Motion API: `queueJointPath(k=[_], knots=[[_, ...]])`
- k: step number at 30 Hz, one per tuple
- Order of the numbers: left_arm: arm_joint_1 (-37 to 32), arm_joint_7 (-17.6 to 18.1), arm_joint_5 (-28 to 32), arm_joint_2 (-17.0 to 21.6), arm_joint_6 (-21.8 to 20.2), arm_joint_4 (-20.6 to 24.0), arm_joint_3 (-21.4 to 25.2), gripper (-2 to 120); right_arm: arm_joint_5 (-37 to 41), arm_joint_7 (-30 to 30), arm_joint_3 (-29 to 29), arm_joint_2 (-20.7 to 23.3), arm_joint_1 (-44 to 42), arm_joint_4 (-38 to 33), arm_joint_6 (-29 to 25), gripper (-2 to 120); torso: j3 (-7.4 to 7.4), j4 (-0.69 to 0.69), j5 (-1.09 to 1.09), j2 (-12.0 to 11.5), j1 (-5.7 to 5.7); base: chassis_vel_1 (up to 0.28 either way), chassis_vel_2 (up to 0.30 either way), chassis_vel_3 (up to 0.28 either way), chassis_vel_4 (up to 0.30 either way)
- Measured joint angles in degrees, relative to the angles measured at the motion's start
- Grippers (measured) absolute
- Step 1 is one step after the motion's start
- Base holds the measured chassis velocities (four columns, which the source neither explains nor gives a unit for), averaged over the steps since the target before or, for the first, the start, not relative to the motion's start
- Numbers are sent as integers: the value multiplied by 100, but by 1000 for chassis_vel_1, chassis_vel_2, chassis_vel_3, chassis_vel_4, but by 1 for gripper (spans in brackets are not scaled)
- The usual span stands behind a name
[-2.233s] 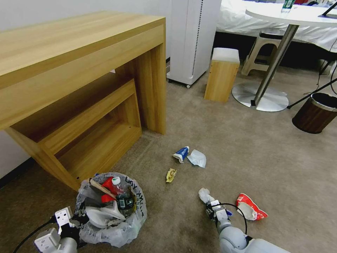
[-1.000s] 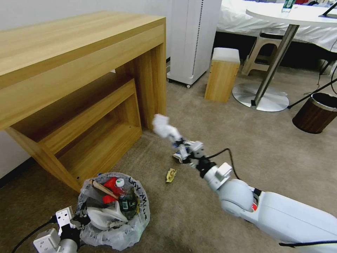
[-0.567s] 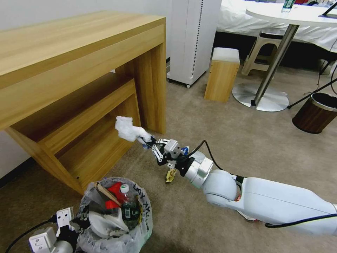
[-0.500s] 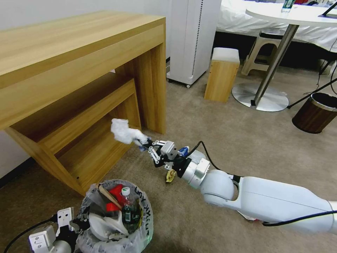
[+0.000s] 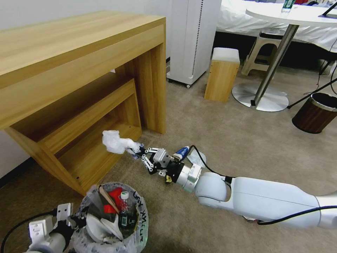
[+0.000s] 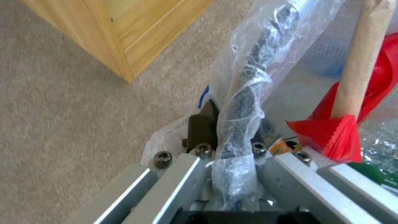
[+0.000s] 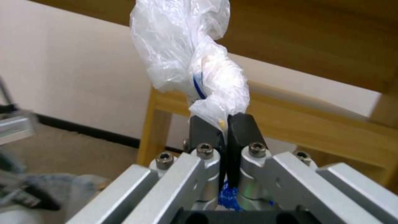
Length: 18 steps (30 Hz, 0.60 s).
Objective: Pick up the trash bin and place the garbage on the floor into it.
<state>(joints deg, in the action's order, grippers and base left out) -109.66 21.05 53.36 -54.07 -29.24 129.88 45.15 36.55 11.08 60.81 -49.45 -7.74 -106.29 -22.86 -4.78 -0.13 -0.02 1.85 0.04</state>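
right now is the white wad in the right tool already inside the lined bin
No, the right tool holds the crumpled white wad in the air beside the wooden desk, apart from the trash bin below.

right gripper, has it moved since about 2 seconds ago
Yes. The right gripper, shut on a white plastic wrapper, has risen off the carpet and swung toward the robot's left, to the wooden desk.

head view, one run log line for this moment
right gripper: shut on white wrapper, above floor | left gripper: shut on trash bin rim
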Motion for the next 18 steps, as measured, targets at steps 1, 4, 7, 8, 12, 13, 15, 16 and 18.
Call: queueJointPath(k=[1,4,7,8,12,13,15,16,18], knots=[[47,51,120,131,1,-5,0,0,40,-54,95,-56,99,40,-30,1,0,0,0,0,0,0,0,0,0],[96,123,323,400,8,11,21,0,70,-184,313,-231,322,185,-175,1,0,-1,0,0,0,0,0,0,0],[94,180,449,626,16,78,45,0,136,-259,487,-419,483,284,-226,1,0,0,1,0,0,0,0,0,0],[84,188,489,690,24,106,58,0,207,-267,589,-516,547,304,-225,1,0,0,0,0,0,0,0,0,0],[1,210,509,719,55,186,142,0,356,-252,954,-885,727,423,-231,1,0,-1,0,0,0,0,0,0,0],[-19,212,508,708,58,215,164,0,406,-234,1082,-1025,778,467,-236,1,0,1,1,0,0,0,0,0,0],[-23,222,523,700,64,254,180,0,455,-213,1219,-1173,815,509,-239,1,0,3,1,0,0,0,0,0,0],[-18,230,536,702,71,274,185,0,488,-195,1320,-1283,824,540,-241,1,0,2,0,0,0,0,0,0,0],[-7,234,542,701,94,292,196,0,518,-149,1530,-1473,818,600,-243,1,0,1,0,0,0,0,0,0,0]])
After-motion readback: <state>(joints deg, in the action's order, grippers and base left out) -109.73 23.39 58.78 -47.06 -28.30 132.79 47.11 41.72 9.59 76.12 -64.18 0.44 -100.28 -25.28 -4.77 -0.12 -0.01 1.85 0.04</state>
